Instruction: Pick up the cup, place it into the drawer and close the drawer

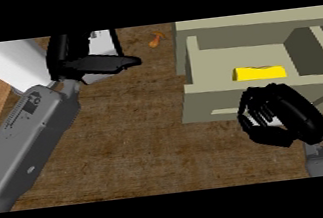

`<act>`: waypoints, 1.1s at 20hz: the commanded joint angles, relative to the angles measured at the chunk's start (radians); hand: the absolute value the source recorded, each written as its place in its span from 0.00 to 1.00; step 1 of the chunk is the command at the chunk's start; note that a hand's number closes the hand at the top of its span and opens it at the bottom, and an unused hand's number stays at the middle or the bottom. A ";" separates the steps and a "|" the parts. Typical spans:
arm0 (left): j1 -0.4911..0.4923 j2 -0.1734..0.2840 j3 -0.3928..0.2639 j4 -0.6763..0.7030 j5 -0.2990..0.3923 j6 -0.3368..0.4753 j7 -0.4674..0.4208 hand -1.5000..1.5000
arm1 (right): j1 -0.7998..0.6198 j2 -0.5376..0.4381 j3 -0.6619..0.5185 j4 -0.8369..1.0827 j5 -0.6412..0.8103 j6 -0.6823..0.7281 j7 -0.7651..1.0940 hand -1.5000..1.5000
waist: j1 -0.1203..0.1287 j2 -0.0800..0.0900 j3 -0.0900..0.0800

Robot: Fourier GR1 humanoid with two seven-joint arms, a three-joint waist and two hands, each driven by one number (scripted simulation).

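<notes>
Head view: I saw the right hand [284, 115], fingers curled and holding nothing, at the open drawer [207, 105] front; yellow cup [260, 72] lay inside, just beyond it. Left hand [89, 64] curled, holding nothing, well apart.

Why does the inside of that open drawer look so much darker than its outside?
In the head view, the drawer's inner floor and right wall sit in shade while its top and front rim catch the light; the yellow cup inside stands out brightly. The right hand in front of the drawer is black and shows little detail; the left hand likewise. No glare shows.
</notes>
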 commanded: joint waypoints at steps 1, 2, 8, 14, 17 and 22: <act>0.108 0.059 0.020 -0.125 0.020 -0.029 0.011 0.00 | -0.062 -0.015 0.061 0.193 0.177 -0.092 -0.059 1.00 | 0.023 0.000 0.001; 0.151 0.067 0.036 -0.117 0.012 -0.044 -0.030 0.00 | -0.135 0.027 0.092 0.199 0.204 -0.084 0.014 1.00 | 0.008 0.002 0.000; 0.274 0.110 0.080 -0.193 0.009 -0.081 -0.033 0.00 | -0.280 0.072 0.080 0.590 0.302 -0.243 -0.140 1.00 | -0.004 0.006 0.001; 0.313 0.152 0.140 -0.183 0.016 -0.171 -0.032 0.00 | -0.497 0.124 -0.011 0.980 0.307 -0.353 -0.233 1.00 | -0.003 0.014 0.002; 0.317 0.148 0.159 -0.189 0.009 -0.176 -0.028 0.00 | -0.596 0.117 -0.061 1.134 0.292 -0.365 -0.289 1.00 | -0.003 0.017 0.002; 0.396 0.188 0.190 -0.250 0.030 -0.241 -0.036 0.00 | -0.750 0.105 -0.119 1.309 0.282 -0.326 -0.259 1.00 | 0.019 0.019 0.002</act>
